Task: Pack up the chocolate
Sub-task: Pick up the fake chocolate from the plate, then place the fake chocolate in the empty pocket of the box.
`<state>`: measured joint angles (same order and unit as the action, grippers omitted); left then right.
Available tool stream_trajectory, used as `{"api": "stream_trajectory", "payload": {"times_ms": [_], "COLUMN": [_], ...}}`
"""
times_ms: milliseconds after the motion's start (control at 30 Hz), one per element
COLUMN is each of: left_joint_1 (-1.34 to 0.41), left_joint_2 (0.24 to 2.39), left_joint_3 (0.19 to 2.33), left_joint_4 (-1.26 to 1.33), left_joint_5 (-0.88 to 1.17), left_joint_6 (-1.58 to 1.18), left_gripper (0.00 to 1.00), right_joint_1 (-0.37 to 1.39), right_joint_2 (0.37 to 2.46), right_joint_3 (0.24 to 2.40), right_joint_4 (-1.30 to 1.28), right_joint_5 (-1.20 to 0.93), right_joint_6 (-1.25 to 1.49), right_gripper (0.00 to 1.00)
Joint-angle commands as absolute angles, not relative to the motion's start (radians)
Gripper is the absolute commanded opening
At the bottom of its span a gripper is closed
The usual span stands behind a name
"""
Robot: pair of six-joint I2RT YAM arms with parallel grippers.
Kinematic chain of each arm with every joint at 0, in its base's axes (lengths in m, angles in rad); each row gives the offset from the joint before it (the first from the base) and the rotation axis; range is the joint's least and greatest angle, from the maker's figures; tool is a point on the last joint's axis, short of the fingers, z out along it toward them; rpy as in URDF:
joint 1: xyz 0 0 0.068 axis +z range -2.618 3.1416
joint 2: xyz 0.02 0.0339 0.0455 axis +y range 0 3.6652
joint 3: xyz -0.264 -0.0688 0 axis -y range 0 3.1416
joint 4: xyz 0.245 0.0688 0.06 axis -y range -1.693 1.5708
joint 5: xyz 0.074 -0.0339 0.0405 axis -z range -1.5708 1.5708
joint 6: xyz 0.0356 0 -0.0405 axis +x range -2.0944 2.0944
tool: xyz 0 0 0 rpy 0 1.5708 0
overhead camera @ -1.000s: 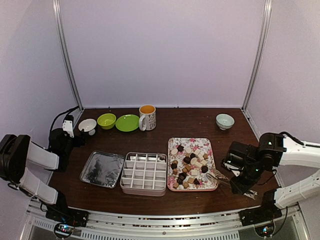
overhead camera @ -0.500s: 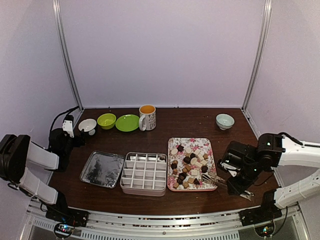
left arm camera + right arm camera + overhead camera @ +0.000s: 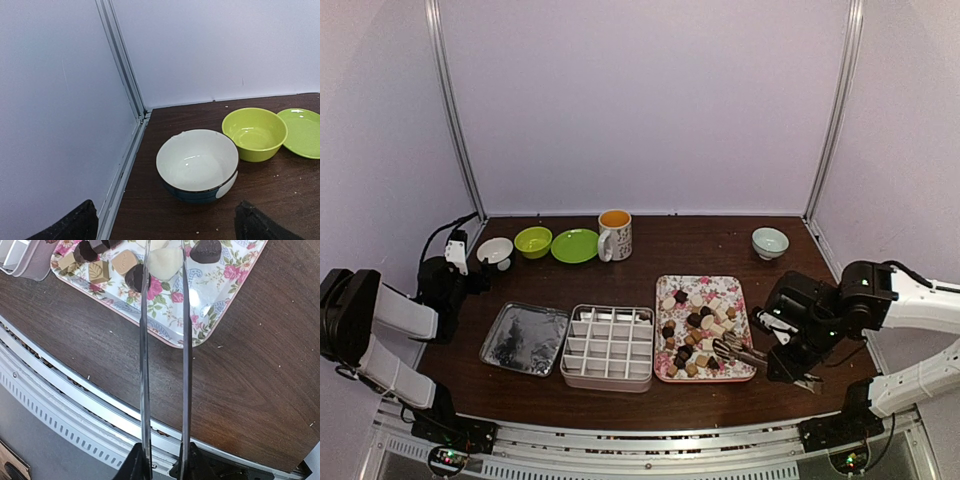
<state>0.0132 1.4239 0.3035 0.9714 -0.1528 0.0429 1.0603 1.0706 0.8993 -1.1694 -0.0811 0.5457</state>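
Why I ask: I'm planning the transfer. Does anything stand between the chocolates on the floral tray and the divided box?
Nothing visible does. The divided box sits directly left of the floral tray, side by side, with nothing between them. The tongs in the right gripper straddle a white chocolate.

1. looks like a robot lab test cell to me, not a real kitchen: plain white panels (image 3: 640,100) wall me in on three sides.
2. bare aluminium posts (image 3: 456,110) stand in the back corners.
3. my left arm (image 3: 405,315) and right arm (image 3: 920,305) are bolted by a slotted metal rail (image 3: 640,435) along the near edge of a dark wood table (image 3: 700,240).
4. a black cable (image 3: 445,228) loops loose beside my left arm.
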Motion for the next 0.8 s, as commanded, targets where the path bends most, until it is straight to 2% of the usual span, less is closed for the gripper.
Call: {"api": "stream_trajectory", "payload": {"times_ms": [0, 767], "left_joint_1": [0.019, 0.020], "left_joint_2": [1.425, 1.425], "left_joint_3": [0.325, 0.325], "left_joint_4": [1.023, 1.024], "left_joint_5": [-0.154, -0.155], "left_joint_6": [0.037, 0.037], "left_gripper": [0.98, 0.98], "right_joint_1": [1.065, 1.066], "right_joint_2": [1.057, 1.068], "right_joint_3": [0.954, 1.018], "right_joint_4": [-1.128, -1.064], "right_joint_5": [-0.052, -0.014], "right_joint_6": [0.541, 0.526], "right_gripper": [0.24, 0.25]}}
